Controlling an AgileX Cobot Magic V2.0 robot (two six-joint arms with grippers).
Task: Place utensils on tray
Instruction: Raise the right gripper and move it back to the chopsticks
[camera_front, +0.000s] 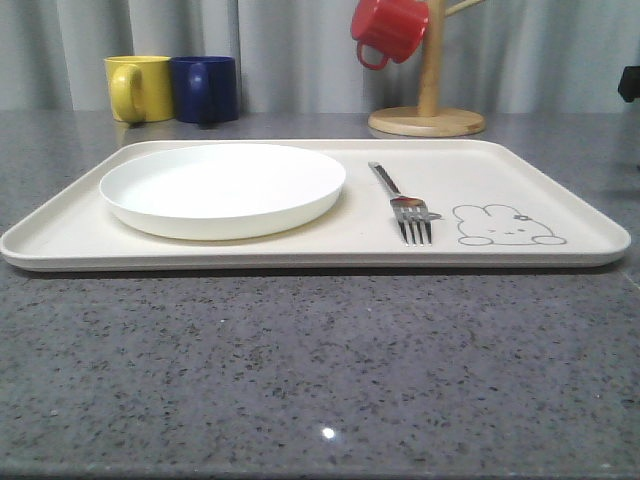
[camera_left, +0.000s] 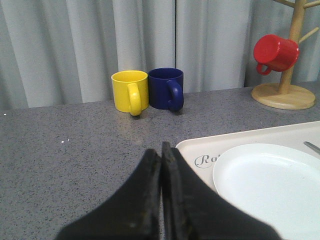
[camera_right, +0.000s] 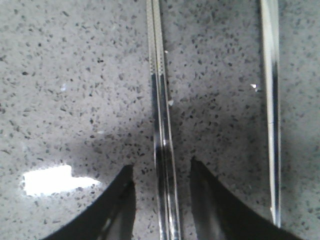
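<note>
The cream tray (camera_front: 480, 165) lies across the grey counter with the rabbit drawing at its right front. On it rest the white plate (camera_front: 222, 185) at the left and the silver fork (camera_front: 400, 195) to its right, tines toward the front. My left gripper (camera_left: 161, 147) is shut on nothing, held level high above the counter, away from the tray. My right gripper (camera_right: 161, 165) is open, low over the counter, its fingers straddling the metal chopsticks (camera_right: 159, 100) without touching them. Another slim metal shaft (camera_right: 270, 100) lies beside them; I cannot tell which utensil it is.
A yellow mug (camera_front: 140, 88) and a blue mug (camera_front: 205, 88) stand behind the tray at the back left. A red mug (camera_front: 390, 30) hangs on a wooden stand (camera_front: 428, 120) at the back right. Bare counter runs along the front.
</note>
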